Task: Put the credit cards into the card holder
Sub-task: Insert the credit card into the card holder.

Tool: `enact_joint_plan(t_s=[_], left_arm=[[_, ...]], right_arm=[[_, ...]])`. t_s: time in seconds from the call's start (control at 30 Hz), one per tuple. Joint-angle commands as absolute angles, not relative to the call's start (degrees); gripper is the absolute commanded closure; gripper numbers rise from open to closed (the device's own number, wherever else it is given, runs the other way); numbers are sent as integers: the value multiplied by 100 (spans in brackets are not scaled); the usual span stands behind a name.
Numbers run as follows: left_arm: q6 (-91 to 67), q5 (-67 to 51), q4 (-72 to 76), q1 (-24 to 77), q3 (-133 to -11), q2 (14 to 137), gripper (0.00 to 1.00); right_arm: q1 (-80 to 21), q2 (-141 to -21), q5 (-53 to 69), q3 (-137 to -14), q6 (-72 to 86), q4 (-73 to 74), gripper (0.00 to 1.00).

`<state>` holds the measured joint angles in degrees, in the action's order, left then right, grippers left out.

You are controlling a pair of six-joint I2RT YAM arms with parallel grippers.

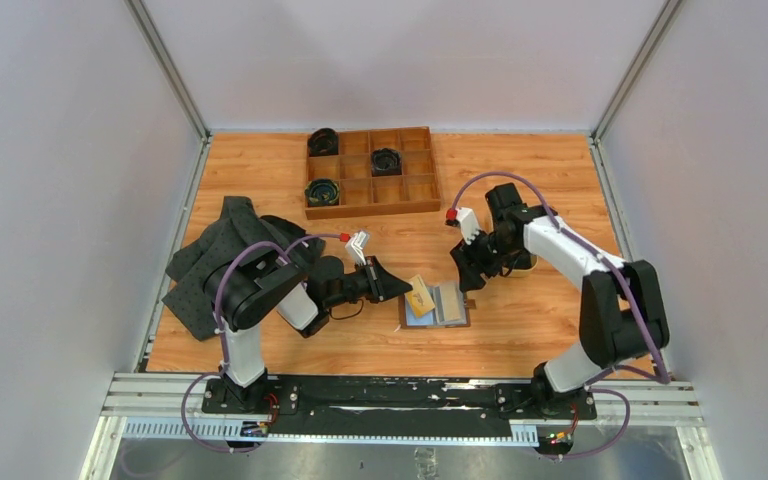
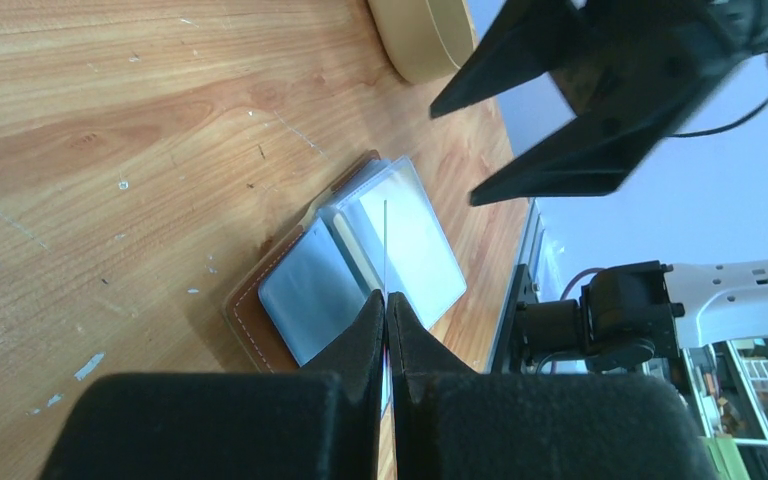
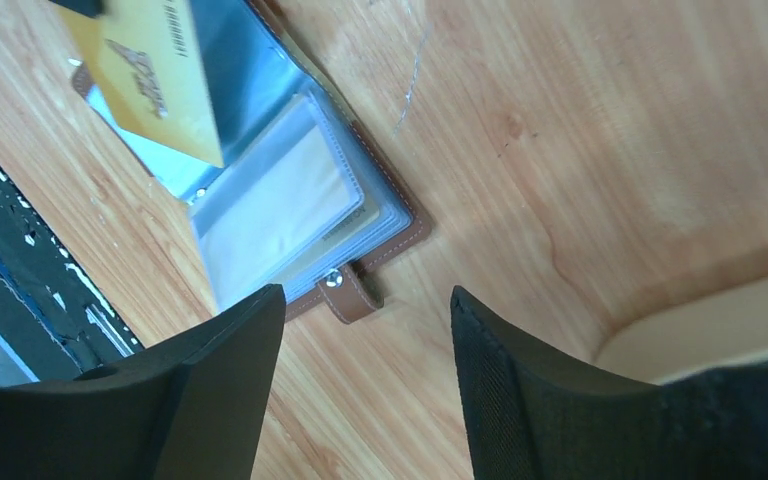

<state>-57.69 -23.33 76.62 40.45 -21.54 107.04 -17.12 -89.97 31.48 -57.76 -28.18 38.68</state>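
We're clamping our left hand (image 2: pixel 387 300) on the yellow card (image 3: pixel 155 75) over the open card holder (image 3: pixel 290 190) on the worktop (image 1: pixel 520 200), right hand (image 3: pixel 365 295) spread empty beside it, so we're risking shoving the unpinned holder sideways.

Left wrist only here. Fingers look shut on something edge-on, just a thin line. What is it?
Observer: A yellow-gold card. The left gripper is shut on it, and it hangs tilted over the open card holder, not yet in a sleeve.
Operator: Snap strap? Not visible from here.
Observer: The snap strap is unfastened. It sticks out flat on the table from the holder's edge, just below the right gripper, which is open and empty.
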Motion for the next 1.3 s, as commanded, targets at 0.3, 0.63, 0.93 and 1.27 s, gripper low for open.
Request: enact_joint_plan(t_s=[0.3, 0.63, 0.93, 1.27], left_arm=[[-5746, -2346, 7895, 4003, -2101, 10690, 100], [-5770, -2366, 7948, 4005, -2121, 10752, 100], [-5790, -2364, 7901, 4007, -2208, 10867, 100], [-5629, -2223, 7436, 3999, -2280, 10815, 100]], right_arm=[[-1787, -8892, 3462, -5813, -2935, 3969, 34], [-1972, -9078, 3320, -5845, -2856, 3891, 40], [-2062, -9345, 3174, -5879, -2724, 3847, 45], [-2238, -9717, 2499, -5915, -2683, 3841, 54]])
